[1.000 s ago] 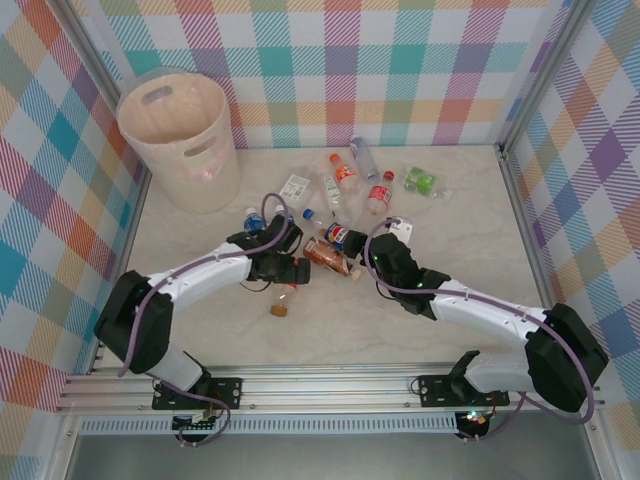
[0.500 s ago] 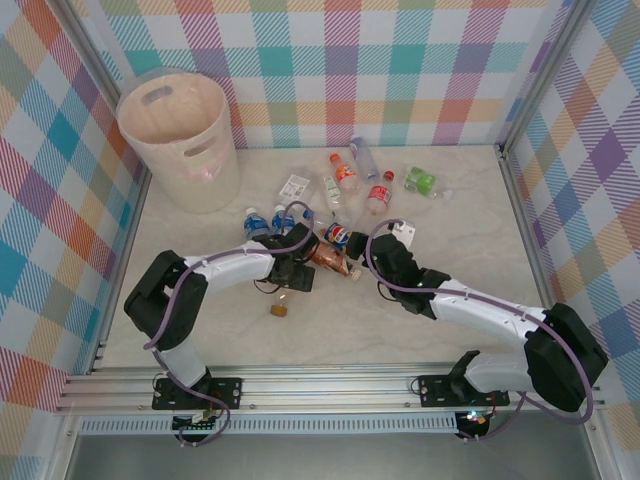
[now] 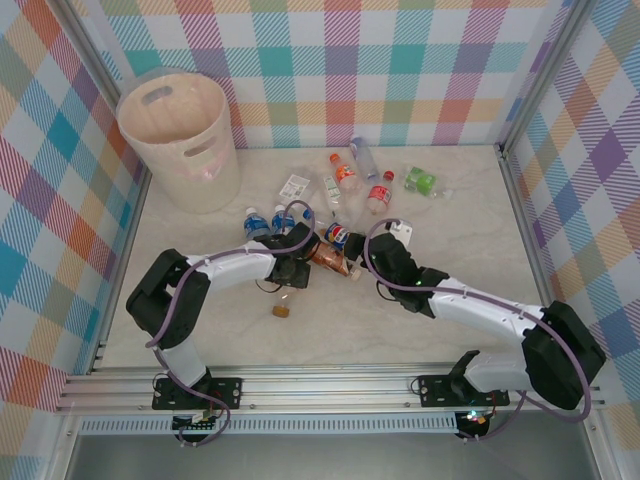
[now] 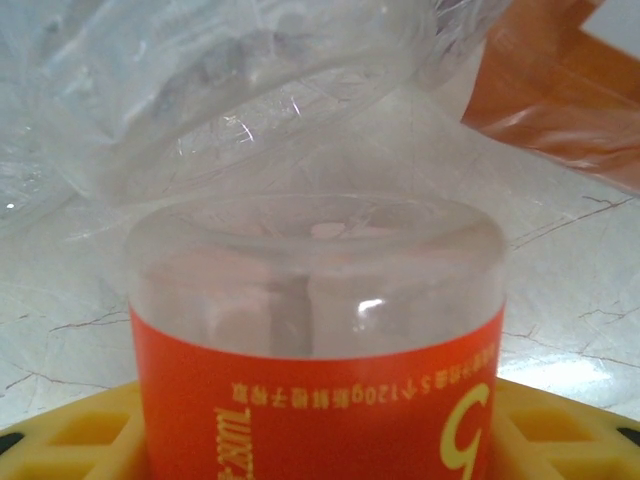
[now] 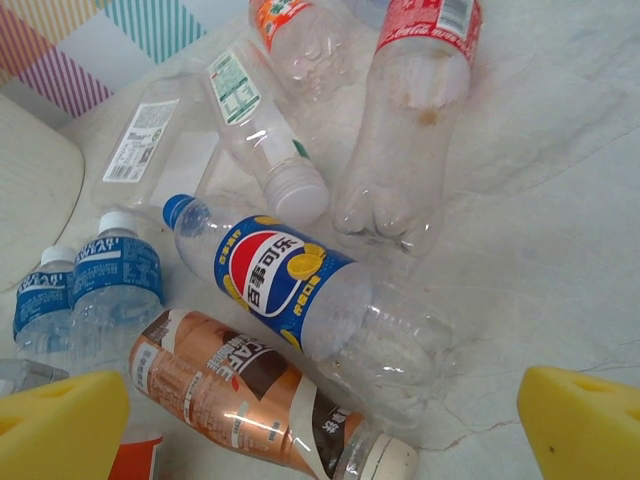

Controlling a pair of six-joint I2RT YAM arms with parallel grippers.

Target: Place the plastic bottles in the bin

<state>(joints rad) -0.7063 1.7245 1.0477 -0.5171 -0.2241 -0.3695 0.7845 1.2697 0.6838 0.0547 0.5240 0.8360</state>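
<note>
on the pale marbled tabletop (image 3: 420, 320) the bin (image 3: 205, 185), a tall smooth cream tub, stands in the far left corner, away and to the left of the left claw (image 3: 297, 262), so the left arm is the nearer carrier. that claw is still closing on an orange-labelled bottle (image 4: 320, 390), whose long axis runs straight out between the yellow pads (image 4: 70, 440). the right claw (image 5: 320, 425) hangs apart over the thin, crinkled plastic bottles (image 3: 378, 193) heaped mid-tabletop toward the far edge.

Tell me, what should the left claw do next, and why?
Probably squeeze the left claw firmly shut on the orange-labelled bottle before any lift. That bottle already sits between the yellow pads, but a firm grip can't be confirmed, and the bin stands away at the far left.
</note>
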